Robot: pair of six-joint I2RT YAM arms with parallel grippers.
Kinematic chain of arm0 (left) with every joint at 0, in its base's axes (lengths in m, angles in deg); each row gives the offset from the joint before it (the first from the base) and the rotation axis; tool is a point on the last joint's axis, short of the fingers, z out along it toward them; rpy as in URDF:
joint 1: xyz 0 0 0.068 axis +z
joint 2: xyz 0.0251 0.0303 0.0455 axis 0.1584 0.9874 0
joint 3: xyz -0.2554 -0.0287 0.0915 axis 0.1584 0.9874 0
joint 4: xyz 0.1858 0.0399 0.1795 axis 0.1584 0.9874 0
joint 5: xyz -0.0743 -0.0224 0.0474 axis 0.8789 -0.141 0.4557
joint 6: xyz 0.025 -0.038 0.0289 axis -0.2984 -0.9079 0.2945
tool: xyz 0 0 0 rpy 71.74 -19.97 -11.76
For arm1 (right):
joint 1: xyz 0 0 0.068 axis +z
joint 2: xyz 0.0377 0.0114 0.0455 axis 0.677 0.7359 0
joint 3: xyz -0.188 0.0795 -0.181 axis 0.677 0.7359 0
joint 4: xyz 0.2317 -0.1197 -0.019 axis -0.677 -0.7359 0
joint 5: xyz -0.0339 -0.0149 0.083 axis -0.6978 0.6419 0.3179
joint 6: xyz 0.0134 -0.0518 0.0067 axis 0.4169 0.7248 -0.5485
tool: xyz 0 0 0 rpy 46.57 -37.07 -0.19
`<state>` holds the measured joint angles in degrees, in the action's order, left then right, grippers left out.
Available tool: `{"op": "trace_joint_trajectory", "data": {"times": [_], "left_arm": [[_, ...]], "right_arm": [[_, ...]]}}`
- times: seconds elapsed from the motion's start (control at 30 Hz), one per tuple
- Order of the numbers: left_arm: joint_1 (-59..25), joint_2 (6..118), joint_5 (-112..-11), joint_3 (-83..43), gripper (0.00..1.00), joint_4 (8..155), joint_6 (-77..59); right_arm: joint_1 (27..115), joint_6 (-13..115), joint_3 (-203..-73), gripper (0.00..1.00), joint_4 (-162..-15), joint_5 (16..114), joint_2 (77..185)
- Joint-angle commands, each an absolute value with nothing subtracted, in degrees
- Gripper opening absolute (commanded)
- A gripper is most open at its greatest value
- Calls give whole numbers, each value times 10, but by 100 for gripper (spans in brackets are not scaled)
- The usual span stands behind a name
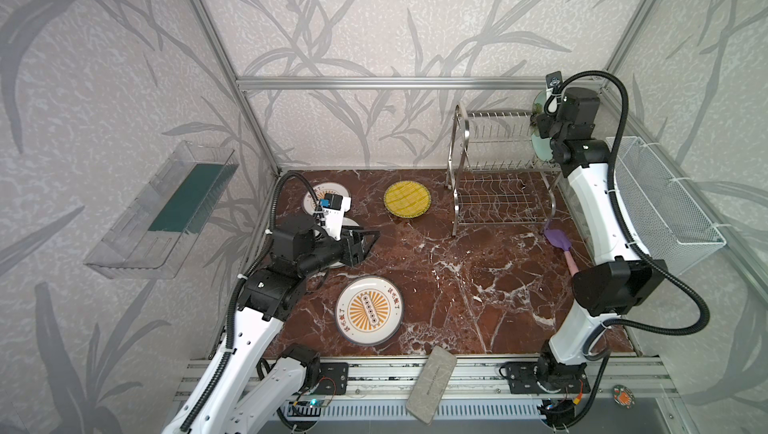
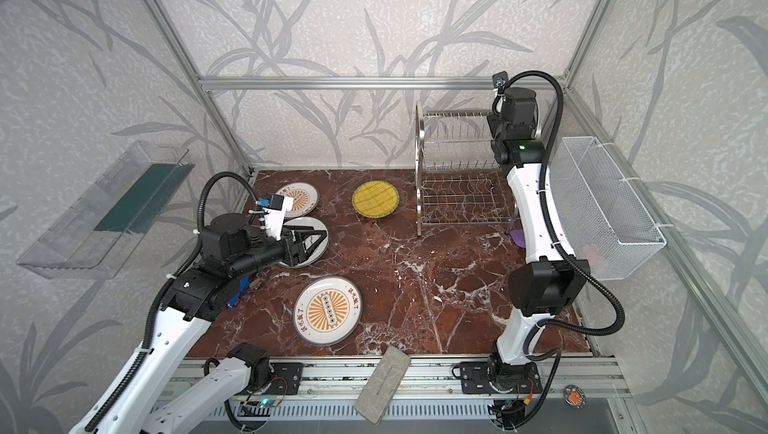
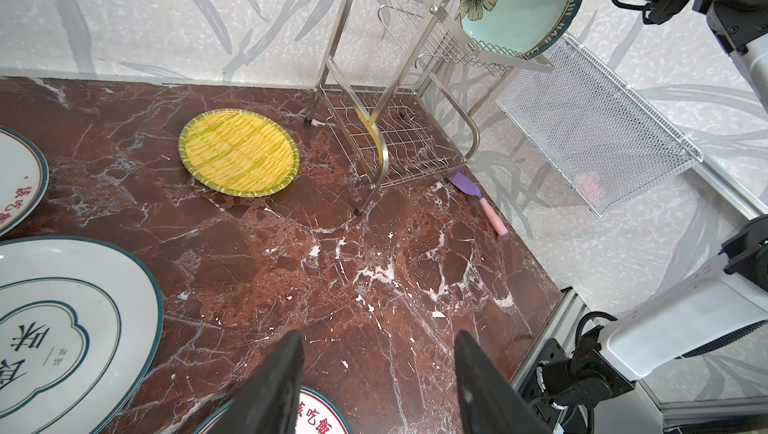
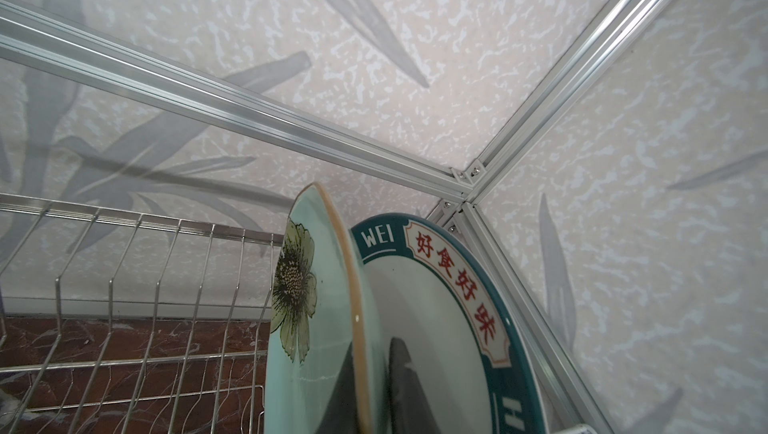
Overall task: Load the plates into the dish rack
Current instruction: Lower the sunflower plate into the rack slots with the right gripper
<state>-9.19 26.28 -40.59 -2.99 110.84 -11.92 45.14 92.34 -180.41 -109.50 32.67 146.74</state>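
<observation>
My right gripper [image 4: 371,344] is shut on the rim of the mint plate with a flower [image 4: 299,328], holding it upright over the right end of the dish rack [image 1: 498,203] top tier. Just behind it stands the teal-rimmed white plate [image 4: 436,307]. My left gripper [image 3: 377,336] is open and empty, high over the marble beside the white ringed plate [image 3: 62,328]. Flat on the table lie a sunburst plate [image 1: 369,310] near the front, a second sunburst plate [image 1: 318,197] at the back left, and the small yellow plate [image 1: 407,199].
A purple spatula with a pink handle [image 1: 559,241] lies by the rack's front right foot. A white mesh basket [image 1: 665,203] hangs on the right wall and a clear plastic tray [image 1: 166,212] on the left wall. A grey slab [image 1: 430,386] overhangs the front rail.
</observation>
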Motion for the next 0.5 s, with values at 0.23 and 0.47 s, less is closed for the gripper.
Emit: {"op": "trace_joint_trajectory", "data": {"times": [0.23,0.47], "left_arm": [[-89,262,-396,-23,56,1105,-111],[-86,263,-396,-23,56,1105,-111]], "right_arm": [[452,911,-1812,24,-1053,328,1439],[452,903,-1824,28,-1058,329,1439]]}}
